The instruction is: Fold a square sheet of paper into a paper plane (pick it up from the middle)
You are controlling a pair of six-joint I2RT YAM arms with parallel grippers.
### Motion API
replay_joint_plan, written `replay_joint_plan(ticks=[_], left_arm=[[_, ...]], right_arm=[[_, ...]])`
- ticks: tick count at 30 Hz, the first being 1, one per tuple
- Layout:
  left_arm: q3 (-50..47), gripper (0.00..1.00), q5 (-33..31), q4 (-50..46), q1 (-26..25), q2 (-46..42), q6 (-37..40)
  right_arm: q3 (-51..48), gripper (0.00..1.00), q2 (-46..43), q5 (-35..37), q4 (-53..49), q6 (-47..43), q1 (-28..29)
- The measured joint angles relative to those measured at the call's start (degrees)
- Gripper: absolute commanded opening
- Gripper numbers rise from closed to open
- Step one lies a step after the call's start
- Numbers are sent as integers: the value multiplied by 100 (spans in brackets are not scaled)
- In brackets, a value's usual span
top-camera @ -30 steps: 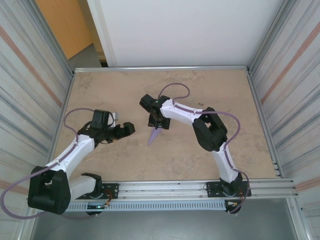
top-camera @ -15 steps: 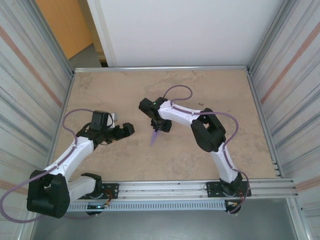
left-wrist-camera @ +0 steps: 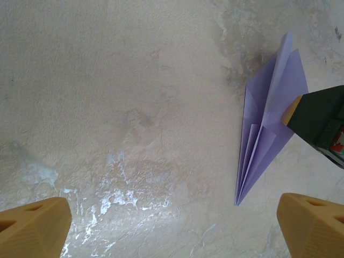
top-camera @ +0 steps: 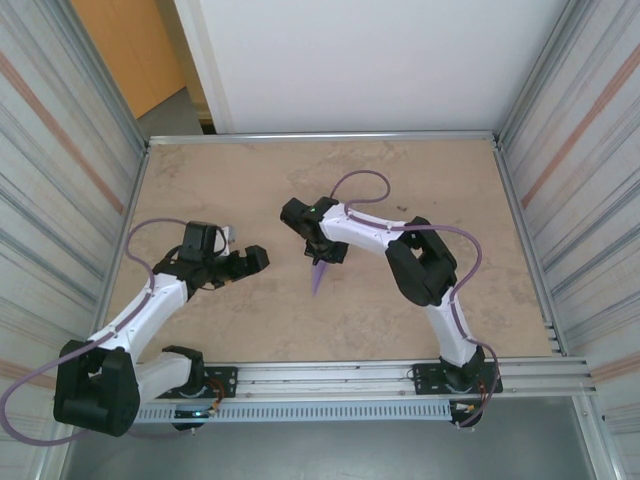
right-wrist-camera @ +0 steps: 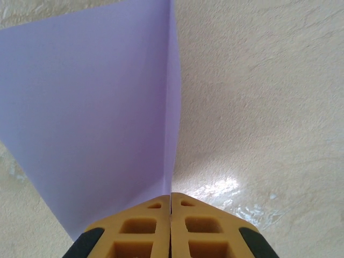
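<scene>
Plane [right-wrist-camera: 97, 107] is pinched by the right gripper [right-wrist-camera: 171, 200]. The pads are pressed flat together on a fold edge that runs straight out from between the tips, and a wing panel is spread to the left of that edge. From the left wrist view the grip is seen roughly mid-length, with the nose pointing away to one side of the fingers. Whether the plane rests on the table [top-camera: 200, 190] or is just clear of it cannot be told.

Left gripper [top-camera: 256, 258] is spread wide with nothing held. The plane is seen ahead and to the right of its fingers [left-wrist-camera: 35, 228], well apart from them.

Folding is judged done, and the pickup from the middle is judged under way.

Risks:
- Only a thin fold is clamped, so slip-out is likely if the arm is swung fast.
- If the grip is off balance, the dart may pivot about the pads and droop.
- The ridge may be crushed or the wings sprung apart by clamp force, so the shape could be lost.
- If the nose is dragged on the table, the tip gets bent.
</scene>
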Motion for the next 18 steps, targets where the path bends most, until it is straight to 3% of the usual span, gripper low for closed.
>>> replay_joint_plan(ticks=[7,18], left_arm=[[-20,99,4,168,0,-4,-153],[-258,97,140,979,0,92,-638]], right_arm=[[-389,5,-658,-339,885,-1080,-46],[-1578,4,-1220,-2365,3340,-2306,-614]])
